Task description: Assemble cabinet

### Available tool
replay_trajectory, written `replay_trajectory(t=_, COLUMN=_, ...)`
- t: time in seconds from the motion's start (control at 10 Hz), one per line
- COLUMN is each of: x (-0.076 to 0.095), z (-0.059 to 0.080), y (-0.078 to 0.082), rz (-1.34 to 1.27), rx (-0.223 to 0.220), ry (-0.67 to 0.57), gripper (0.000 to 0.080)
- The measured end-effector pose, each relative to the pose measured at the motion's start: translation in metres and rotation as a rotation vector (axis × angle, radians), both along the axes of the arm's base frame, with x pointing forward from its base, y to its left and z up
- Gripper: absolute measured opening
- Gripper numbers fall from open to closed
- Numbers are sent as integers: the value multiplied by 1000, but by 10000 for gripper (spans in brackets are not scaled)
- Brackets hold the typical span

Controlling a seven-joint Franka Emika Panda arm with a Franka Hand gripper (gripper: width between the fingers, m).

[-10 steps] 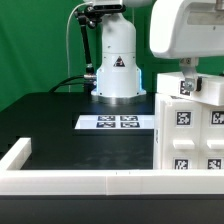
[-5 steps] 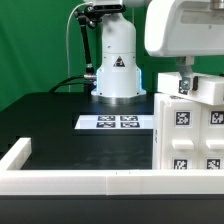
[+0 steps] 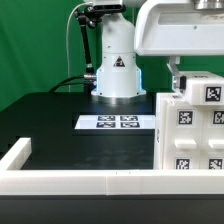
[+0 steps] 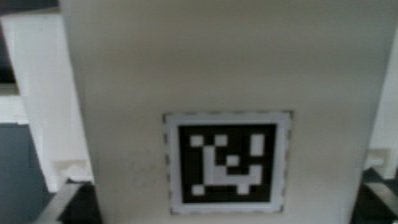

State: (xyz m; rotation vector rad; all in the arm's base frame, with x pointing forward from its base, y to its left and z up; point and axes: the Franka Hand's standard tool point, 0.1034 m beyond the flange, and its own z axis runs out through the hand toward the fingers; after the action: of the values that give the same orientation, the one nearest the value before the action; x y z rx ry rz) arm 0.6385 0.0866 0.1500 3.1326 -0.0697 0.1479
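Observation:
The cabinet [image 3: 190, 135] is a large white box with several square black-and-white tags, standing at the exterior view's right. Its topmost tagged section [image 3: 205, 90] sits right under my gripper [image 3: 178, 85], whose big white body hangs over it. In the wrist view a white cabinet panel [image 4: 143, 110] with one tag [image 4: 228, 160] fills the space between my gripper [image 4: 217, 195] fingers. A dark fingertip [image 4: 68, 192] presses against each side edge of the panel, so the gripper is shut on it.
The marker board [image 3: 118, 122] lies flat on the black table in front of the white robot base [image 3: 116, 60]. A long low white border wall [image 3: 80, 182] runs along the front and turns back at the left corner [image 3: 18, 152].
My gripper body has shifted towards the exterior view's left. The cabinet's top tagged section has turned with my gripper and shows a different face.

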Motion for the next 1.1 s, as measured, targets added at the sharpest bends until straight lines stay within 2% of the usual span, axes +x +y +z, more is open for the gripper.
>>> replay_trajectory(t=1.1, x=3, z=1, y=-16, rz=-684, rx=54, ry=-19, gripper=564)
